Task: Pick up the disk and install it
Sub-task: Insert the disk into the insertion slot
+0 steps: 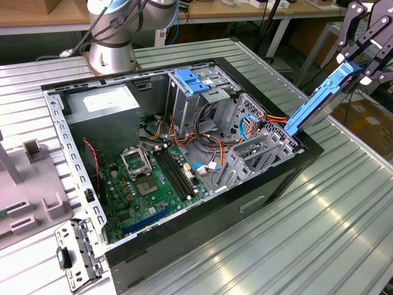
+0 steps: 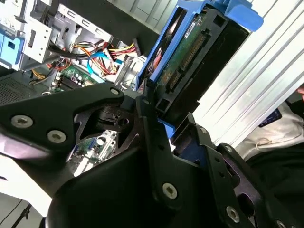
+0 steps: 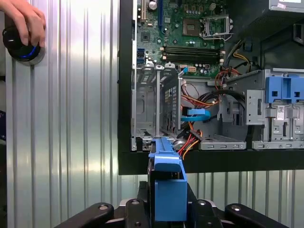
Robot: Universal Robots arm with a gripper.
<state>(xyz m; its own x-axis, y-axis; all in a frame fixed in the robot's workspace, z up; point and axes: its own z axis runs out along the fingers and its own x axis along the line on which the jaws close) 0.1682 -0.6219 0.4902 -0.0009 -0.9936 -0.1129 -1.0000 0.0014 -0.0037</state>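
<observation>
The disk (image 1: 319,101) is a flat drive in blue plastic rails, held edge-up and tilted over the open computer case's side at the exterior view's right. Its lower end reaches down to the case rim beside the empty metal drive cage (image 1: 258,147). My gripper (image 1: 362,64) is shut on the disk's upper end. In the second wrist view the disk's green circuit board and connector side (image 2: 190,52) faces the camera, clamped between the black fingers (image 2: 147,114). In the first wrist view the disk's blue rail (image 3: 166,180) points at the cage (image 3: 156,109).
The case holds a green motherboard (image 1: 153,184), a grey power supply (image 1: 101,104), loose cables and a second cage with a blue handle (image 1: 193,83). The arm's base (image 1: 110,43) stands behind it. A person's hand (image 3: 21,21) rests on a round knob on the ribbed table.
</observation>
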